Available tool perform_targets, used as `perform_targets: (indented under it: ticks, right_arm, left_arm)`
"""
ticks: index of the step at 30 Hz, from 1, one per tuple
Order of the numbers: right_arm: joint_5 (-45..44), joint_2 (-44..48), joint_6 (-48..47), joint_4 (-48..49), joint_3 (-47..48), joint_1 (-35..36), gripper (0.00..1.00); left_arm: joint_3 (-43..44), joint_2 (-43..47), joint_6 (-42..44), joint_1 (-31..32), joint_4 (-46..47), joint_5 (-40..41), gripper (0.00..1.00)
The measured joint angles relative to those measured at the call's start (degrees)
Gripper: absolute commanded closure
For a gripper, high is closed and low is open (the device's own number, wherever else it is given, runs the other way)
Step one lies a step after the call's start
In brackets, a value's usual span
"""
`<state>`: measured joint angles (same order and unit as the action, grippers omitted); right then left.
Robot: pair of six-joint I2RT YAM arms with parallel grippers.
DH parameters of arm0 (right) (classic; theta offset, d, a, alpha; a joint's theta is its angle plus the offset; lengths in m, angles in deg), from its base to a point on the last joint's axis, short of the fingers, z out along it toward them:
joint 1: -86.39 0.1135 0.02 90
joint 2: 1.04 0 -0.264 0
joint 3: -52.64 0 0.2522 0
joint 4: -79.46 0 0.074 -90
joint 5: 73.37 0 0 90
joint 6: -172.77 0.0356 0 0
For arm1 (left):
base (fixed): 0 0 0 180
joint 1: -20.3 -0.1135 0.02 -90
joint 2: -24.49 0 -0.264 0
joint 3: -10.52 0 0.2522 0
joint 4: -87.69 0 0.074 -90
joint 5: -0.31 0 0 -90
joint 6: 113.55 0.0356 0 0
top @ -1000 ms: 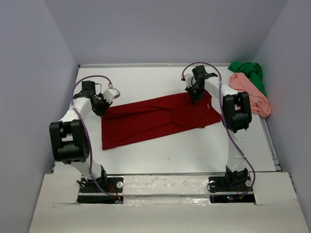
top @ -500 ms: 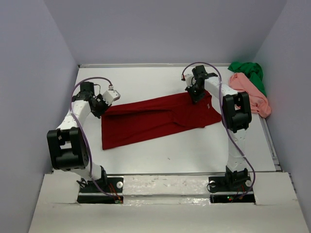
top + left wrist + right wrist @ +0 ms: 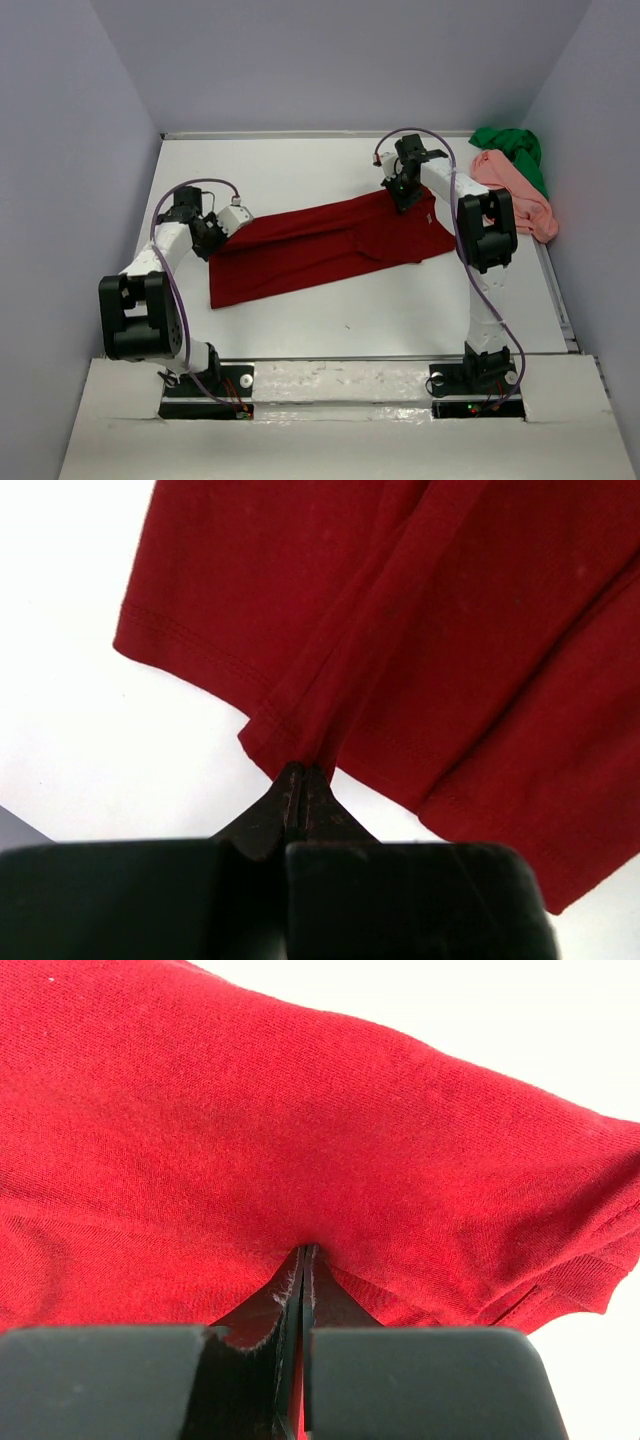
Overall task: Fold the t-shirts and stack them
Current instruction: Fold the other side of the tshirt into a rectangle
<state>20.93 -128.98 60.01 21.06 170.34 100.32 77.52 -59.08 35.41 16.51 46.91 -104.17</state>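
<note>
Near to mid tabletop: dark red t-shirt spread out flat, long axis slanting from near left up to far right, a crease running along its length.

Left end of shirt: left hand low over the cloth's far-left corner. From the left wrist: left hand fully closed, tips pinching a folded, hemmed edge of the dark red t-shirt; double line of hem stitching plain to see; white tabletop just beside.

Farther, right end of shirt: right hand down on the far edge. From the right wrist: right hand likewise closed tight, nipping a small pucker of the dark red t-shirt, cloth drawn into creases toward the tips.

Far right, well apart from the red shirt: salmon pink t-shirt crumpled against the right edge. Beyond and touching it, in the far right corner: bright green t-shirt, also bunched up.
</note>
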Motion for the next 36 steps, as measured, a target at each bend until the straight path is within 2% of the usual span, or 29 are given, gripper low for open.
perform_targets:
  ticks: [9, 11, 14, 22, 30, 36]
  right_arm:
    - [0.00, -0.04, -0.22, -0.31, 0.17, 0.00, 1.00]
    - [0.00, -0.04, -0.31, -0.31, 0.17, 0.00, 1.00]
    - [-0.04, -0.04, -0.42, -0.33, 0.17, 0.00, 1.00]
    - [-0.85, -0.07, -1.05, -0.42, 0.24, -0.02, 1.00]
    - [-1.25, -0.74, -1.36, -1.49, 1.46, -0.02, 1.00]
    - [-1.36, -0.90, -1.44, -1.92, 1.86, -0.02, 1.00]
  left_arm:
    - [-2.23, -0.26, -0.79, 1.77, 5.35, 4.09, 1.00]
    - [-2.23, -0.66, -1.42, 2.34, 6.82, 5.01, 0.89]
    - [-2.34, -1.77, -2.47, 3.21, 8.92, 6.47, 0.80]
    - [-5.60, -3.37, -2.95, 7.30, 11.47, 10.27, 0.75]
    - [-6.01, -3.26, -1.33, 7.61, 11.19, 14.34, 0.63]
    - [-6.01, -1.44, 0.48, 7.61, 9.60, 16.81, 0.63]
